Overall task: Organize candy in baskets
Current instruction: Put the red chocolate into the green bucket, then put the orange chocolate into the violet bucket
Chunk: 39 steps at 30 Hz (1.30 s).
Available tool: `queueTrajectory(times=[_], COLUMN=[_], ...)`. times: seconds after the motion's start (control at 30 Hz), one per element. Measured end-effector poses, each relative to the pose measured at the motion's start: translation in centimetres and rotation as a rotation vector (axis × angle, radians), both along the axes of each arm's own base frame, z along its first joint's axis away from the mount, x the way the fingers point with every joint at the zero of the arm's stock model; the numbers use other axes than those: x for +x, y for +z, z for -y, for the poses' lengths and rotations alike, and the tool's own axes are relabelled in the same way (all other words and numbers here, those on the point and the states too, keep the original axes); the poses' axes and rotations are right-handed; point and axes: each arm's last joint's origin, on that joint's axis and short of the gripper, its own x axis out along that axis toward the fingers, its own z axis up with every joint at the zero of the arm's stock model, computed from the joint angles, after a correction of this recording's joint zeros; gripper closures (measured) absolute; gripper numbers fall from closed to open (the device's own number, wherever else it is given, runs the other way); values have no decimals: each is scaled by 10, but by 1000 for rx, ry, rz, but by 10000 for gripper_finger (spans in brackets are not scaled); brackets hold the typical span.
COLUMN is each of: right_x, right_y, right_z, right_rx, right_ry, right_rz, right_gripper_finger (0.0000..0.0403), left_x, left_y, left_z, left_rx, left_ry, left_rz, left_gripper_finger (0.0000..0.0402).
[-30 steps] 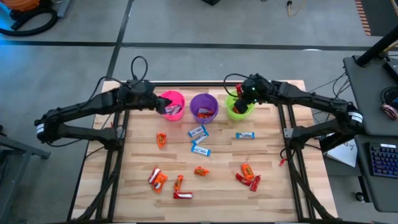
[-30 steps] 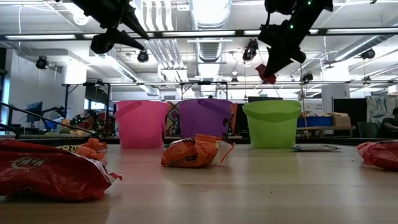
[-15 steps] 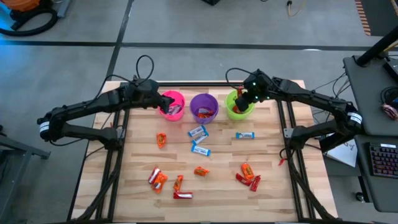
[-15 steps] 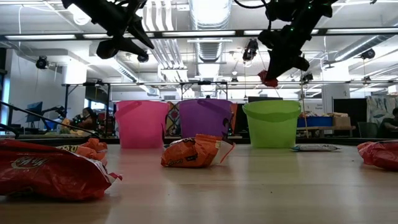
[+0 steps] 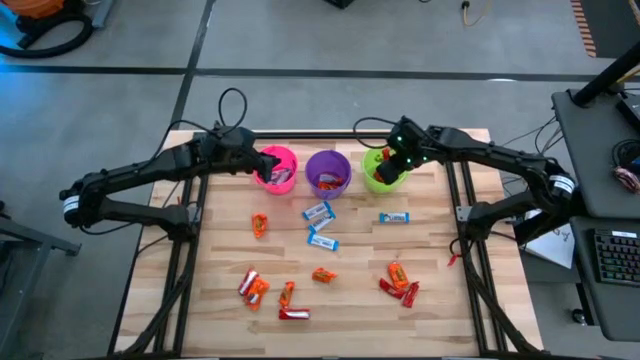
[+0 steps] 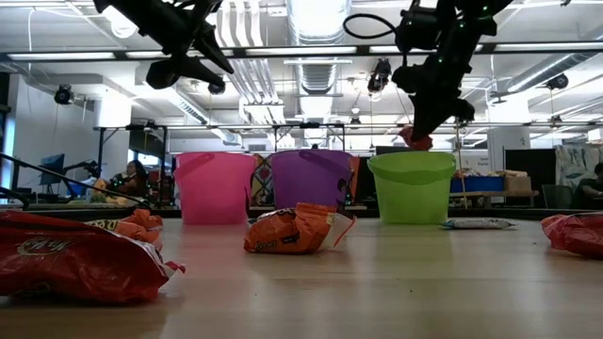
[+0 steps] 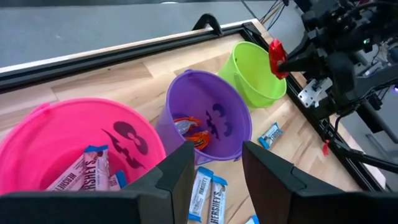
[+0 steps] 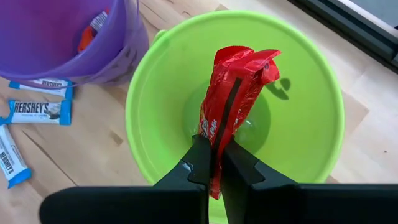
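A red candy (image 8: 233,99) hangs over the green bucket (image 8: 311,93) near the bench's far edge, pinched in the closed right pincer (image 8: 212,163). The left pincer (image 7: 214,165), fingers parted and empty, hovers above the pink bucket (image 7: 37,134).

You are looking at a robotics lab or workshop. Bare ducts (image 6: 316,28) and strip lights (image 6: 273,52) are running across an open ceiling, and a grey concrete floor (image 5: 300,40) is surrounding the wooden surface (image 5: 350,300). A desk with a keyboard (image 5: 612,255) is standing beside it.
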Motion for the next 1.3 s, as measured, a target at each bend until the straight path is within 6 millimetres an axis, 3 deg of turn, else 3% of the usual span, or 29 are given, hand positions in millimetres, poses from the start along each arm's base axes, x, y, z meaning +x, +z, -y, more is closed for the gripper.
queueTrajectory(times=[0.27, 0.6, 0.8, 1.07, 1.3], right_x=[1, 0, 0, 4, 8], right_y=[0, -2, -1, 14, 37], right_z=[2, 7, 6, 8, 11], right_rx=[1, 5, 13, -9, -45], right_ry=[-2, -22, -16, -6, 16], right_rz=[9, 16, 26, 69, 136], right_gripper_finger=[380, 279, 239, 207, 207], left_x=[0, -1, -5, -16, -18], left_y=[0, -2, -9, -28, -43], left_z=[0, 0, 5, 36, 63], left_rx=[12, -10, -140, -492, -603], left_ry=[-9, 0, -29, -114, -46], left_rz=[-10, -19, -66, -270, -438], left_gripper_finger=[283, 283, 283, 283, 283])
